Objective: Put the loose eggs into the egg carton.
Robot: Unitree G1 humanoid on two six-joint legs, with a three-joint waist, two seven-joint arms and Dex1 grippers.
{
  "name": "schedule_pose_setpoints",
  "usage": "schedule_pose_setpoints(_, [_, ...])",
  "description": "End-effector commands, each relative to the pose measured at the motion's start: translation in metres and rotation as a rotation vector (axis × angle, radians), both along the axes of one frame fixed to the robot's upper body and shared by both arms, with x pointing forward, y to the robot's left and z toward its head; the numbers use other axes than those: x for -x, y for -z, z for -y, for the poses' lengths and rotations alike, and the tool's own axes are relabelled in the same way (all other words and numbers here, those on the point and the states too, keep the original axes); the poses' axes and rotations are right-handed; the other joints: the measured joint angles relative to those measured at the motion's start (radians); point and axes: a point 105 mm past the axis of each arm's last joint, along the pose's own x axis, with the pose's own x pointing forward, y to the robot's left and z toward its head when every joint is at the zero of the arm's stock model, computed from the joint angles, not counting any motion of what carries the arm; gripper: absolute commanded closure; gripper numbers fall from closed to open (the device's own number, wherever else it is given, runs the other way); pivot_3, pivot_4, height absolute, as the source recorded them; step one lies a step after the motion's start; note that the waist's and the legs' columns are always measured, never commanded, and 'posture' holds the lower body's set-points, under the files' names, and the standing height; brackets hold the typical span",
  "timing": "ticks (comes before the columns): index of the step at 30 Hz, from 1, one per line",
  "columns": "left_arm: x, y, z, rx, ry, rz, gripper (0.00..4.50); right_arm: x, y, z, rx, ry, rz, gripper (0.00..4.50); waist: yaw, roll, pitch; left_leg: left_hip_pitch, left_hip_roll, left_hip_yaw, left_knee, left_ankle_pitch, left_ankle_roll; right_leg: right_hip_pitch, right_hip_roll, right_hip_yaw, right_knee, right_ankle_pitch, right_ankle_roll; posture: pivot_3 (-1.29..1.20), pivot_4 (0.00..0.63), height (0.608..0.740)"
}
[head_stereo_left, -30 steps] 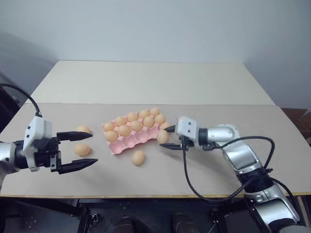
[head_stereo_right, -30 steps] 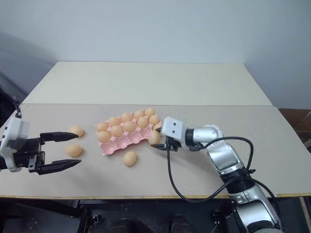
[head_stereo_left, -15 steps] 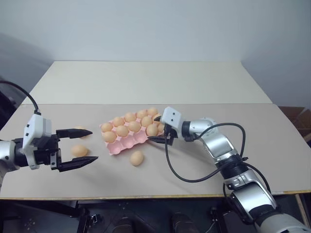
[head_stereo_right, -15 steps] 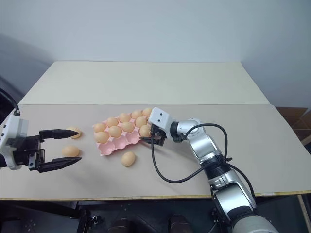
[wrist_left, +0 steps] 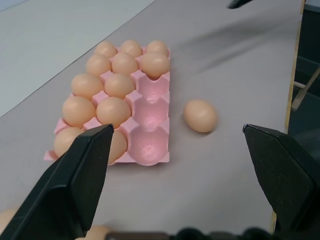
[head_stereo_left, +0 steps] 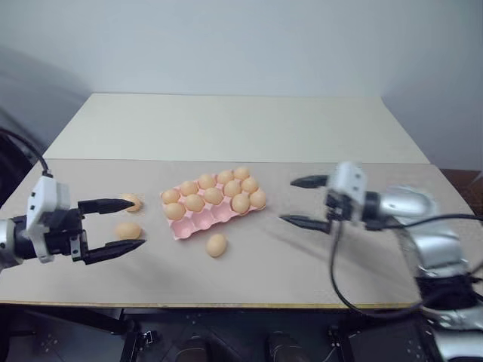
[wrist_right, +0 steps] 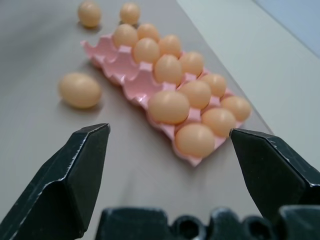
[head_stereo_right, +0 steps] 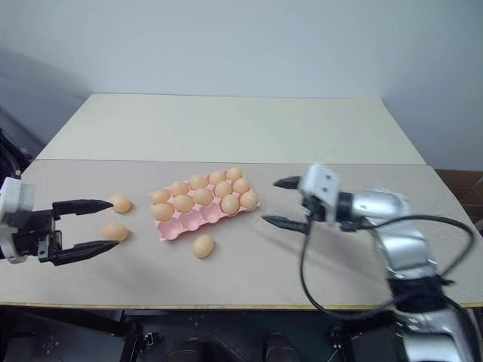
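The pink egg carton (head_stereo_left: 199, 222) lies mid-table, most cups filled; three cups (wrist_left: 150, 145) in its near row are bare. One loose egg (head_stereo_left: 216, 245) rests just in front of it. Two more loose eggs (head_stereo_left: 133, 202) (head_stereo_left: 128, 230) lie to its left. My left gripper (head_stereo_left: 139, 223) is open well above the table; the nearer of those two eggs lies below its fingers (wrist_left: 75, 185), untouched. My right gripper (head_stereo_left: 287, 200) stands open and empty, a short way right of the carton, pointing at it; its fingers (wrist_right: 65, 175) frame the carton (wrist_right: 130, 80).
The grey table top (head_stereo_left: 249, 264) has free room right of the carton and along the front edge. A second, cream table (head_stereo_left: 226, 124) adjoins at the back. Black cables hang from both wrists.
The right gripper carried an egg to the carton's right end, opened, left it in a cup and drew back to the right. The left gripper stayed almost in place.
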Motion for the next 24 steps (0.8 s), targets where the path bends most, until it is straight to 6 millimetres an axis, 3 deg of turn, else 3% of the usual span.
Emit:
schedule_pose_setpoints(1, [0.006, -0.004, -0.010, -0.035, -0.013, 0.015, 0.00, 0.025, -0.013, 0.020, 0.032, -0.074, 0.011, 0.05, -0.002, 0.000, 0.000, 0.001, 0.000, 0.000, 0.000, 0.000, 0.000, 0.001, 0.000, 0.000, 0.000, 0.000, 0.000, 0.00, 0.150, 0.740])
schedule_pose_setpoints(8, [0.010, -0.001, -0.016, -0.038, -0.019, -0.003, 0.00, 0.026, -0.010, 0.029, 0.053, -0.044, -0.002, 0.05, -0.020, 0.000, 0.000, 0.002, 0.000, 0.000, -0.001, 0.000, 0.000, 0.002, 0.000, 0.001, 0.000, 0.000, 0.000, 0.00, 0.150, 0.740])
schedule_pose_setpoints(15, [0.010, 0.000, -0.014, -0.027, -0.014, 0.017, 0.00, 0.025, -0.011, 0.017, 0.054, -0.091, 0.015, 0.05, -0.020, 0.000, 0.000, 0.001, 0.000, 0.000, -0.001, 0.000, 0.000, 0.001, 0.000, 0.001, 0.000, 0.000, 0.000, 0.00, 0.150, 0.740])
schedule_pose_setpoints(19, [0.007, -0.001, -0.008, -0.025, 0.009, 0.022, 0.00, 0.025, -0.002, -0.024, 0.046, -0.186, 0.020, 0.05, -0.025, 0.000, 0.000, 0.002, 0.000, 0.000, -0.001, 0.000, 0.000, 0.001, 0.000, 0.001, 0.001, 0.000, 0.000, 0.00, 0.150, 0.740])
schedule_pose_setpoints(24, [0.004, -0.001, -0.003, -0.020, 0.026, 0.024, 0.00, 0.014, 0.029, -0.078, 0.092, -0.227, 0.046, 0.05, -0.021, 0.000, 0.000, 0.001, 0.000, 0.000, -0.001, 0.000, 0.000, 0.000, 0.000, 0.001, 0.000, 0.000, 0.000, 0.00, 0.150, 0.740])
